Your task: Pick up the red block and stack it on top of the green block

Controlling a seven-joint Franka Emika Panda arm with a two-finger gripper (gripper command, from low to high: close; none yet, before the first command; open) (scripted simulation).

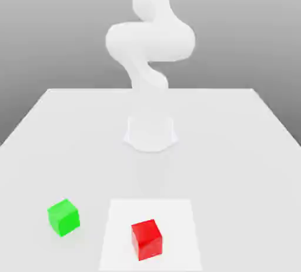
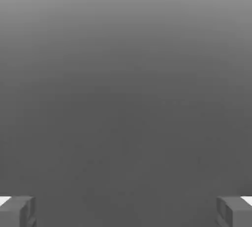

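1. On the white table [image 1: 247, 147], toward the near edge, the red block [image 1: 146, 239] is sitting on a slightly brighter square patch [image 1: 176, 218] of the surface, with the picture's lower edge cutting that patch off.
2. Over toward the exterior view's left, the green block [image 1: 63, 216] is resting on the plain table, well apart from the red block and outside the bright patch; the two cubes are looking alike in size.
3. Behind both blocks, the white arm [image 1: 150, 44] is rising from its round base [image 1: 150, 133]; its upper part is running out of the exterior view's top edge, so where the arm ends is not visible there.
4. The arm is rendering so pale against the table that its outline near the base is hard to make out.
5. From the hand view, two grey fingertips [image 2: 17, 211] of the end effector [image 2: 126, 212] are showing at opposite corners, each cut off by the picture's edge; they are standing wide apart with nothing between them.
6. Beyond the fingertips, the hand view is giving a smooth grey gradient, with neither block appearing in it, whereas the exterior view is showing both cubes on the table.
7. Both blocks are showing plain, smooth faces, and no readable writing is appearing on the arm or the table.
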